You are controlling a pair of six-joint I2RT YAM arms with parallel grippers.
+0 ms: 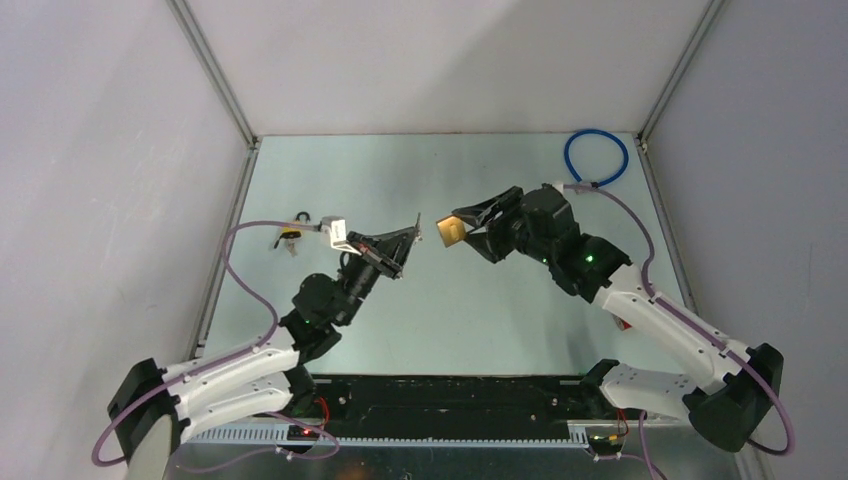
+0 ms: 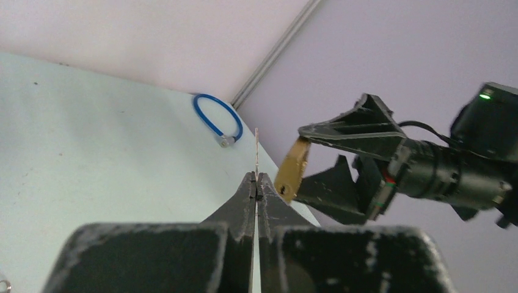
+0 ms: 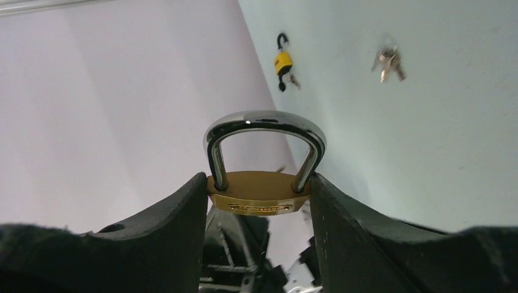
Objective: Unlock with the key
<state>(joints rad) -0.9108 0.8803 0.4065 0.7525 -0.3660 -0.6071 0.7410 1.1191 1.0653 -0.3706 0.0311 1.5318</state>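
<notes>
padlock (image 3: 259, 194) of brass with a chrome shackle sits clamped by its two narrow sides between the black fingers of the right gripper (image 1: 455, 230), held up in the air above the middle of the pale green table (image 1: 450, 330); in the right wrist view the shackle arches up and looks closed into the body. left gripper (image 2: 256, 180) is pressed together on a thin silver key (image 2: 256, 149), whose blade sticks straight out past the fingertips, seen edge-on in the left wrist view. the two arms face each other over the table, and the key tip is near the padlock but apart from it, with a clear gap between them in the top view. from the left wrist the padlock hangs tilted just to the right of the blade, its underside with a dark keyhole turned toward the camera. a blue cable loop (image 1: 595, 160) lies at the far right corner of the table. a small yellow padlock (image 1: 290, 237) rests near the left edge, and a bunch of keys (image 3: 388, 59) lies a little apart from it.
</notes>
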